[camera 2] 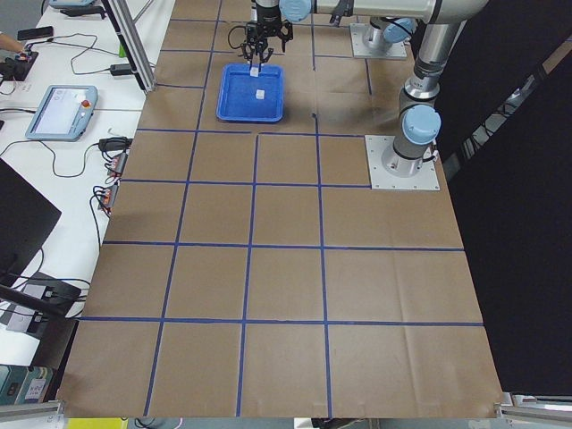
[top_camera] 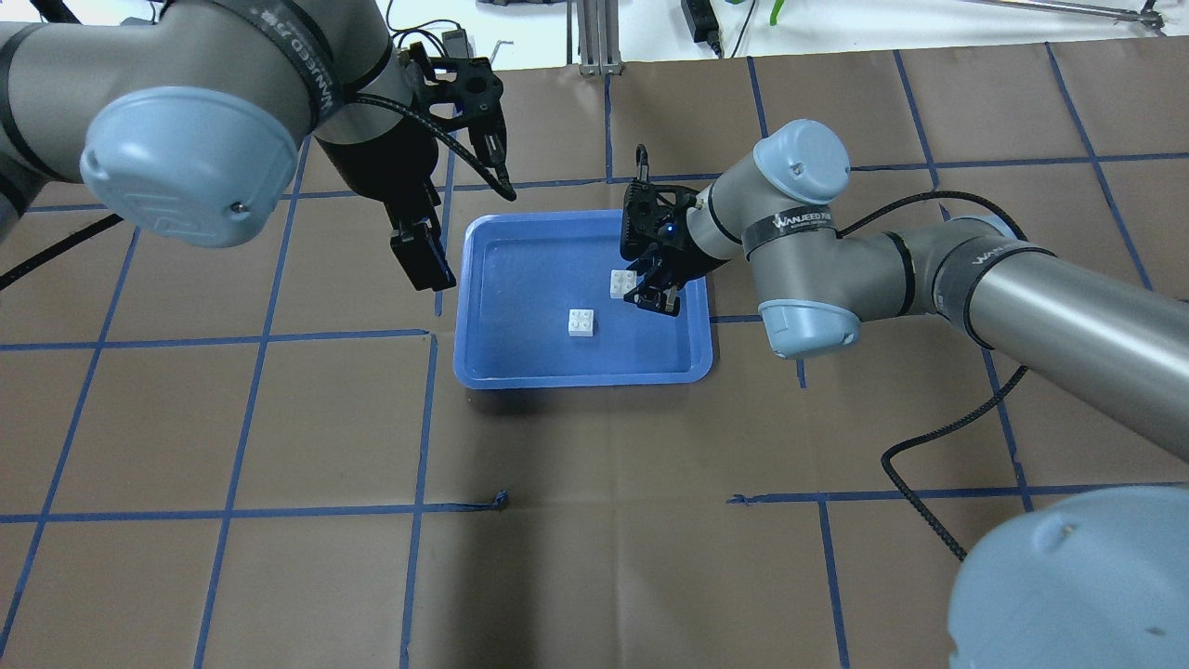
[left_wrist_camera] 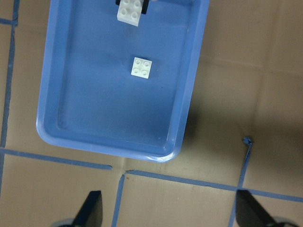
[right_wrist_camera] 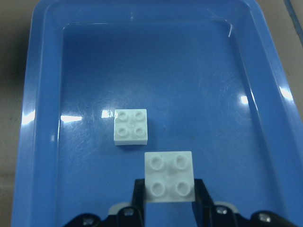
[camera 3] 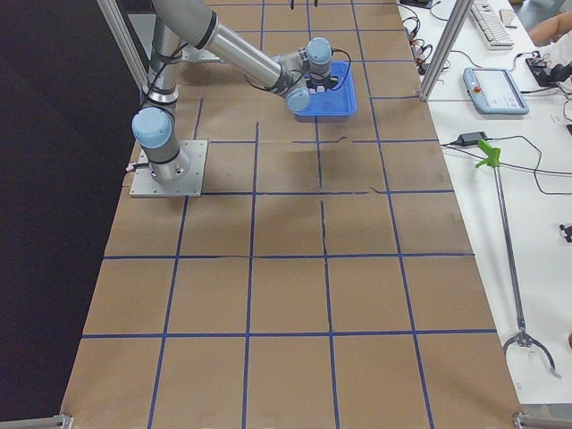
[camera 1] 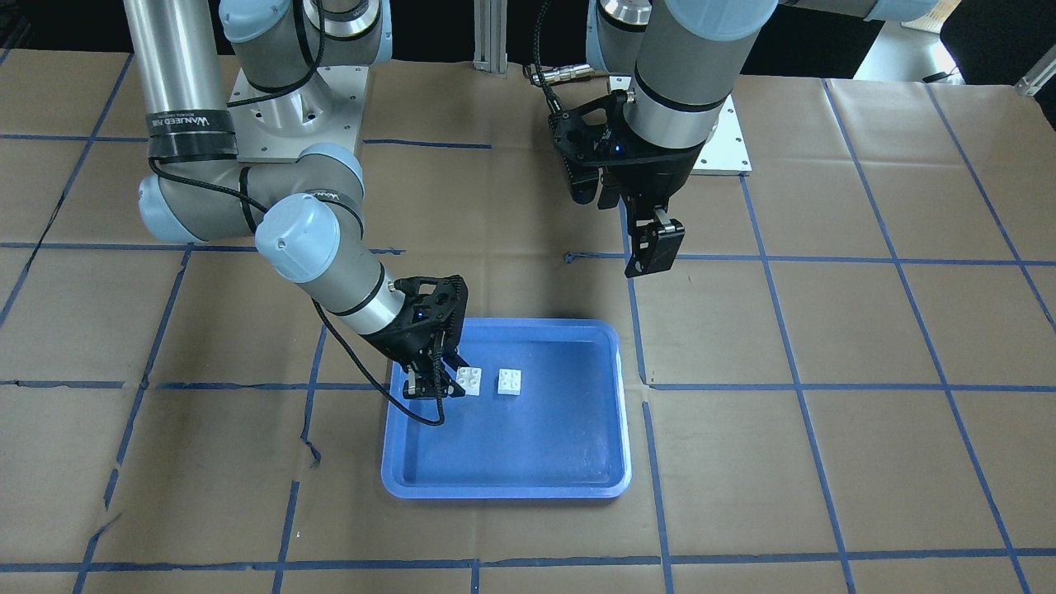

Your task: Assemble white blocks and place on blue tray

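Note:
The blue tray [camera 1: 503, 491] lies mid-table. One white block [camera 1: 509, 381] rests stud-up on its floor, also in the right wrist view [right_wrist_camera: 131, 126] and the overhead view [top_camera: 582, 321]. My right gripper [camera 1: 450, 381] is shut on the other white block [right_wrist_camera: 169, 176], stud-up, held a little above the tray floor just beside the loose one; it also shows overhead [top_camera: 622, 283]. My left gripper [top_camera: 423, 260] is open and empty, raised above the paper beside the tray's edge.
Brown paper with a blue tape grid covers the table [top_camera: 594, 557]. A black cable [top_camera: 929, 502] trails from the right arm over the paper. Arm base plates [camera 1: 726, 157] stand at the robot's edge. An operator desk with devices [camera 2: 63, 107] stands along one side of the table.

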Tool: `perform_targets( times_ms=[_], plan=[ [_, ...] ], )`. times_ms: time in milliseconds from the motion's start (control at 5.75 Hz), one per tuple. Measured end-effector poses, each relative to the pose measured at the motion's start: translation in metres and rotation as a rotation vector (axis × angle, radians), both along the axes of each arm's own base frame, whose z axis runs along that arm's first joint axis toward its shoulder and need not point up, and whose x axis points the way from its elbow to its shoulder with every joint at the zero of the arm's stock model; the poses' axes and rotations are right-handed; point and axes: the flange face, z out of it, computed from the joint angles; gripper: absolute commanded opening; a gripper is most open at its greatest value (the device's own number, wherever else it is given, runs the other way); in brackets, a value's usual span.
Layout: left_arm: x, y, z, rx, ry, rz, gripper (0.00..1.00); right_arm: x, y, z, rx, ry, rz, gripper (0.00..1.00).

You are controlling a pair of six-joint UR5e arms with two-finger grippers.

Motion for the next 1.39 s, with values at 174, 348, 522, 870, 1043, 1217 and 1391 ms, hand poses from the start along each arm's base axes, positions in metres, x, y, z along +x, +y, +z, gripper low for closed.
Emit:
perform_targets(
  times_ms=[174, 348, 522, 870, 1043, 1217, 1391],
  plan=[
    [0.009, 0.003, 0.002, -0.001, -0.019, 0.133, 0.99, 0.005, 0.003, -0.013, -0.013, -0.001, 0.013, 0.23],
    [0.016, 0.006, 0.005, -0.006, -0.024, 0.297, 0.99, 0.007, 0.004, -0.025, -0.029, 0.0, 0.029, 0.23],
    [0.018, 0.011, 0.011, -0.018, -0.019, 0.451, 0.99, 0.008, 0.004, -0.035, -0.036, 0.002, 0.045, 0.23],
    [0.021, 0.01, 0.033, -0.066, 0.02, 0.836, 0.99, 0.008, 0.014, -0.049, -0.015, 0.006, 0.057, 0.23],
    [0.022, 0.013, 0.04, -0.09, 0.047, 1.037, 0.99, 0.008, 0.016, -0.051, -0.011, 0.003, 0.058, 0.23],
    [0.024, 0.018, 0.044, -0.104, 0.068, 1.189, 0.99, 0.011, 0.017, -0.051, -0.009, -0.002, 0.058, 0.23],
    [0.028, 0.019, 0.047, -0.107, 0.081, 1.285, 0.99, 0.014, 0.019, -0.051, -0.009, -0.005, 0.061, 0.23]
  ],
)
